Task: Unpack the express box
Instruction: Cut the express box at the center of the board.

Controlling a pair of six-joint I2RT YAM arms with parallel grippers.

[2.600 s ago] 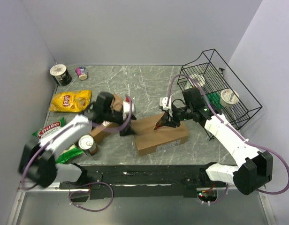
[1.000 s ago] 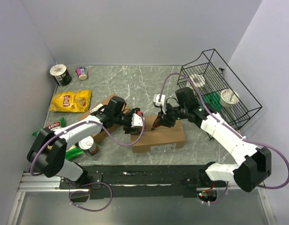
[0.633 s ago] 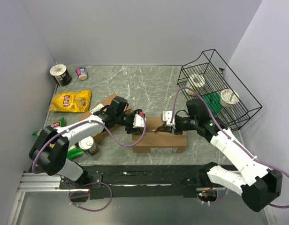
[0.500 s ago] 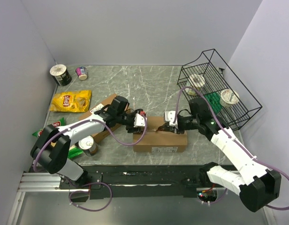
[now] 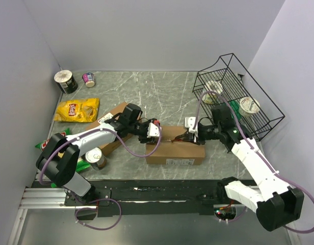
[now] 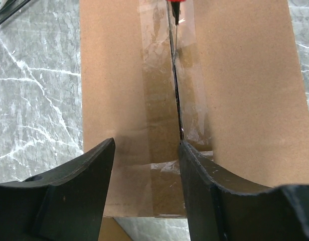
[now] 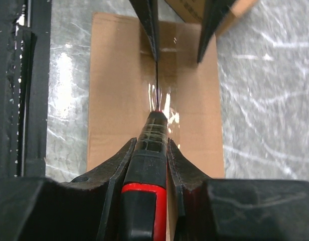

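The brown express box (image 5: 175, 146) lies near the table's front edge, its top seam sealed with clear tape (image 6: 164, 95). My right gripper (image 5: 191, 135) is shut on a black-and-red cutter (image 7: 152, 150). The cutter's tip rests on the taped seam near the box's middle. A thin dark slit (image 6: 175, 90) runs along the seam towards my left gripper (image 5: 153, 130). That gripper is open, and its black fingers (image 6: 76, 188) straddle the seam at the box's left end. In the right wrist view the same fingers (image 7: 148, 22) show at the box's (image 7: 117, 90) far end.
A black wire basket (image 5: 259, 120) with white tubs stands at the right. A second cardboard box (image 5: 112, 133), a tin (image 5: 95, 156), green packets (image 5: 55, 141), a yellow chip bag (image 5: 75, 109) and two cups (image 5: 66, 80) lie at the left.
The box has swung square to the table edge. My right gripper has drawn the cutter rightward along the seam. My left gripper has settled at the box's left end.
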